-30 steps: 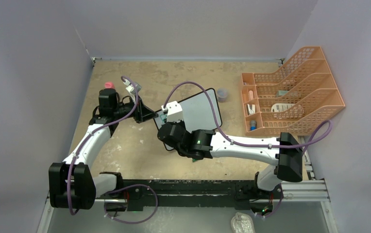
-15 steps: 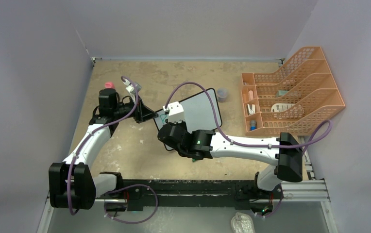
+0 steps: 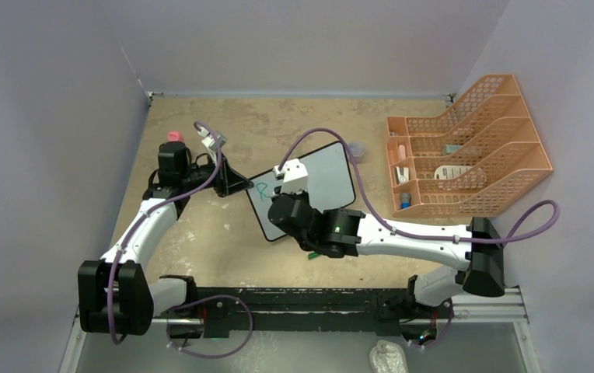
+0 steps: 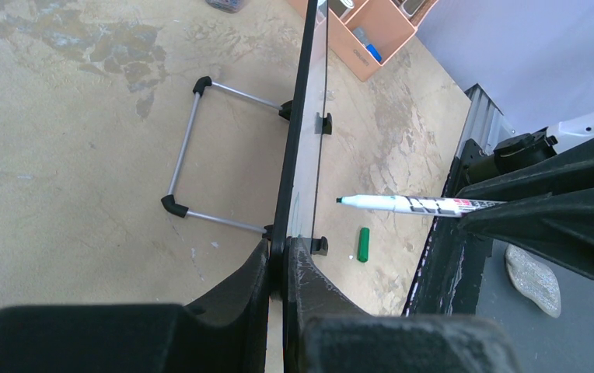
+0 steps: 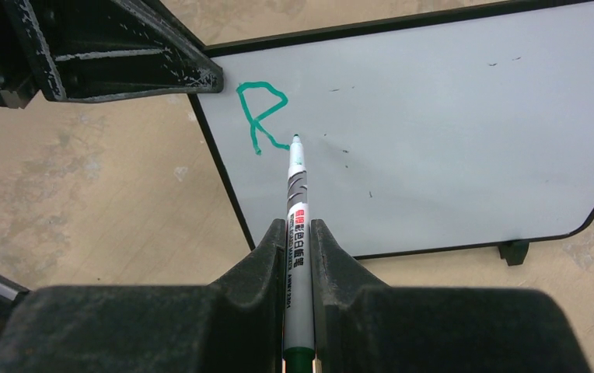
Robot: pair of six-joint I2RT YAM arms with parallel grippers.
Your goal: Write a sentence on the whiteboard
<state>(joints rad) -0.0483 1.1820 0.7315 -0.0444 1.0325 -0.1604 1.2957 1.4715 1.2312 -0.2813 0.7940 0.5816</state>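
Observation:
The whiteboard stands tilted at mid-table on its wire stand. My left gripper is shut on the board's left edge; it also shows in the top view. Of the sentence, only a green letter R is on the board's upper left. My right gripper is shut on a white marker with a green tip. The tip hovers just off the end of the R's leg, with a small gap to the board in the left wrist view.
The marker's green cap lies on the table in front of the board. An orange file rack with small items stands at the right. A pink object sits at the back left, and a small grey cup is behind the board.
My right arm has shifted to the right and pulled back a little, uncovering the green R on the board. The left arm and the board have stayed put.

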